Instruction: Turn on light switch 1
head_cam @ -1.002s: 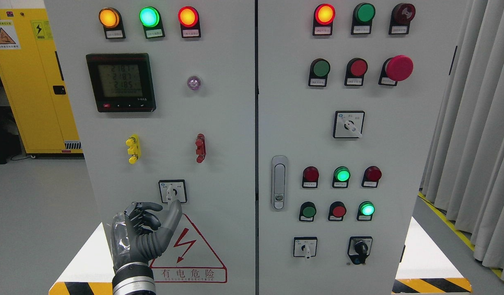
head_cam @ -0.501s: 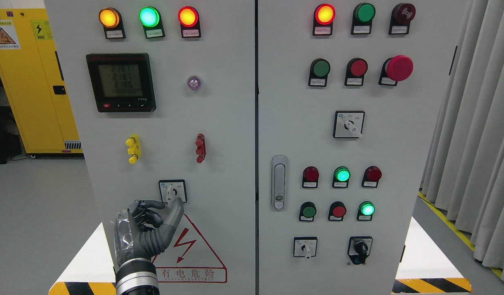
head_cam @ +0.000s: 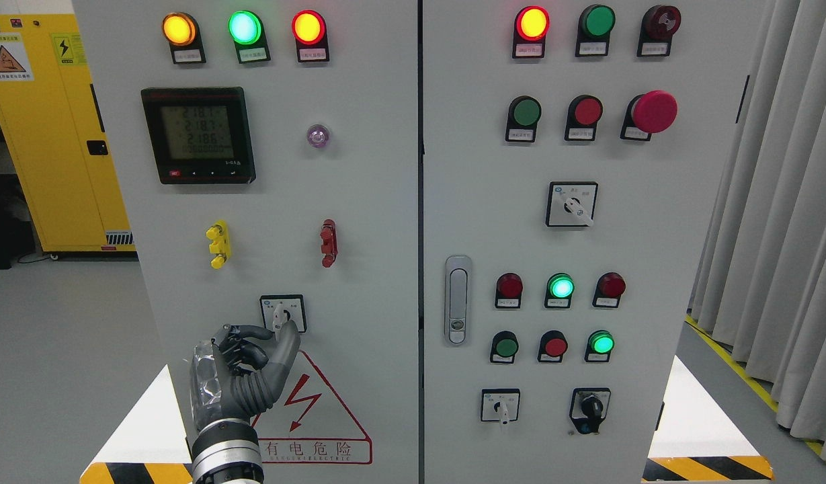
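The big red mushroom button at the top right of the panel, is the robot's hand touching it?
No. The left hand is low on the left door, at the small rotary switch, far from the red mushroom button.

Single head view, facing the control cabinet [head_cam: 386, 202] squarely, close up

We read "有电危险" on the red triangle warning sign [head_cam: 312, 417], just right of the left hand's fingers [head_cam: 248, 343]. Meter display [head_cam: 197, 133] far above them shows 218-something rows. Yellow cabinet [head_cam: 56, 134] stickers illegible.
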You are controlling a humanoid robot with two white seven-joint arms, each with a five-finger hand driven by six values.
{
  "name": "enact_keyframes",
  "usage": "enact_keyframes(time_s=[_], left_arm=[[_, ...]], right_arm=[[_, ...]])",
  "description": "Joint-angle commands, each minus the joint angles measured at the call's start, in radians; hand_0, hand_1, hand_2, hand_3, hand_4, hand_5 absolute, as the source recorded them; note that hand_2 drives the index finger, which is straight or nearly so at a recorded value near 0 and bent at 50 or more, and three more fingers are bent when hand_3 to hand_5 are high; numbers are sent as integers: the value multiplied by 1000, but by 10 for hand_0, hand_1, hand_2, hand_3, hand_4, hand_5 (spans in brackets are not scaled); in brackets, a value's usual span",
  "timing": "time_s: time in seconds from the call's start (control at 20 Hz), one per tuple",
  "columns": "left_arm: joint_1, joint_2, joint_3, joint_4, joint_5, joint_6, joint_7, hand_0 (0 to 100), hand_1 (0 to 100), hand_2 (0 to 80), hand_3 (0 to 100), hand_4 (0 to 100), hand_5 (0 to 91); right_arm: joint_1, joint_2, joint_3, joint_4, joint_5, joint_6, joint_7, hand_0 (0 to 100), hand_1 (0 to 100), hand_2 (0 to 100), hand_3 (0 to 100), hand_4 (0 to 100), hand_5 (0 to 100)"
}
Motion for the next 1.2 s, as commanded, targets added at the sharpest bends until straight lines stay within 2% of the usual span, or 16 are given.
enact_keyframes(time_s=[0.0, 0.35, 1.15], left_arm=[[-4, -1, -1, 7, -1, 1, 1, 202, 743, 618, 920, 852, 778], [-10, -2, -1, 7, -24, 3, -1, 205, 740, 623, 922, 853, 782], [-18, -2, -7, 7, -24, 20, -1, 207, 729, 633, 932, 855, 792]], right_arm=[[0, 0, 0, 0, -29, 1, -1, 0, 500, 40, 0, 0, 0], [0, 0, 0, 0, -29, 1, -1, 0, 500, 40, 0, 0, 0], [0, 0, 0, 0, -29, 1, 1, 0, 500, 40, 0, 0, 0]])
